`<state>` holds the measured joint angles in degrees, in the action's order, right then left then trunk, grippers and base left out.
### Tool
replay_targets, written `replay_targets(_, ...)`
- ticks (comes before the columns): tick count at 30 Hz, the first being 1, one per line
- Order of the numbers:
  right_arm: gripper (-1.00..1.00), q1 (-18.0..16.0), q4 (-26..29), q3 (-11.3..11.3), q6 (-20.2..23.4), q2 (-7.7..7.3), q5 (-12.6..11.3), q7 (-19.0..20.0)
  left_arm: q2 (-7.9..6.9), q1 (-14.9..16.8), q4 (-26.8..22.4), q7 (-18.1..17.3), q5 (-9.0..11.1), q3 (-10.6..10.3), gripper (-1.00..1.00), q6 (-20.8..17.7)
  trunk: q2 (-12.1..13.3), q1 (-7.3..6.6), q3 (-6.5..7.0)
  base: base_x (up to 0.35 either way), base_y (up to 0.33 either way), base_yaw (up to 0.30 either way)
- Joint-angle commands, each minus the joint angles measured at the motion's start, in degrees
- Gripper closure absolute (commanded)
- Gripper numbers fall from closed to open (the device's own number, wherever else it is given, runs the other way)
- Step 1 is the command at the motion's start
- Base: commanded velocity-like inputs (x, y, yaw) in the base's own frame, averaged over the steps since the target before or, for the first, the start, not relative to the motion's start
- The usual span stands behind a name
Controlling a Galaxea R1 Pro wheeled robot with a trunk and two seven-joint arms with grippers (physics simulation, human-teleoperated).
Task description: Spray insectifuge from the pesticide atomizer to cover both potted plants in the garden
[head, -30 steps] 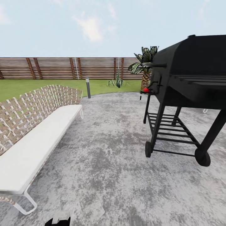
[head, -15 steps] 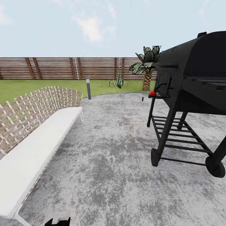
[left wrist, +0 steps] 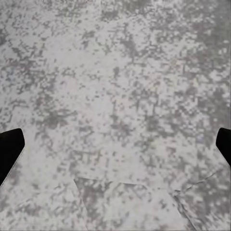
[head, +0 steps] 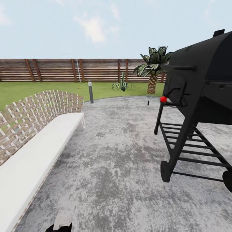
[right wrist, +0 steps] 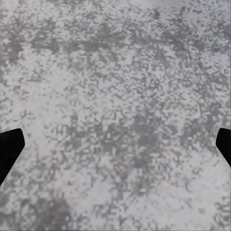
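Note:
A low rosette of pointed green leaves, one potted plant (head: 121, 85), sits on the lawn of the garden (head: 38, 87) near the wood fence; its pot is too small to make out. A small slim dark thing (head: 148, 102) stands far off on the paved patio, left of the grill; it looks like the pesticide atomizer, but it is too small to be sure. My left gripper (left wrist: 115, 149) hangs open over bare grey paving, its black fingertips (left wrist: 9, 150) wide apart. My right gripper (right wrist: 115, 149) is open over paving too, with nothing between its fingertips (right wrist: 9, 150).
A black wheeled grill (head: 199, 96) stands close on the right. A long white bench with a woven back (head: 35, 141) runs along the left. A grey bollard lamp (head: 90, 91) and a palm tree (head: 153, 72) stand at the patio's far edge. Grey paving (head: 112, 161) lies between bench and grill.
The whole head view has shifted: the grill slid right and grew larger, the bench slid left and lower. The camera moved forward; nothing in the garden moved.

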<state>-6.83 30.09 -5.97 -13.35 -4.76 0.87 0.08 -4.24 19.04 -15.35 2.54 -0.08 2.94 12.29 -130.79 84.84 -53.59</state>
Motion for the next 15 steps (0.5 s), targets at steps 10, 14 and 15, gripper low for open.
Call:
replay_targets(10, -1.0, -0.03, -0.2, -0.01, -0.18, 0.01, 0.09, 0.03, 0.02, 0.03, 0.05, 0.01, -0.01, 0.14, -1.0, 0.25, -0.02, 0.02, -0.05, 0.338, 0.002, 0.0)
replay_targets(14, -1.0, -0.03, -0.28, -0.01, -0.18, 0.01, 0.12, 0.03, 0.02, 0.03, 0.05, 0.01, -0.01, 0.1, -1.0, 0.26, -0.02, 0.02, -0.05, 0.337, 0.0, 0.0)
replay_targets(15, -1.0, -0.03, -0.28, -0.01, -0.18, 0.01, 0.11, 0.02, 0.02, 0.03, 0.05, 0.01, -0.01, 0.08, -1.0, 0.26, -0.02, 0.02, -0.05, 0.338, 0.0, 0.0)
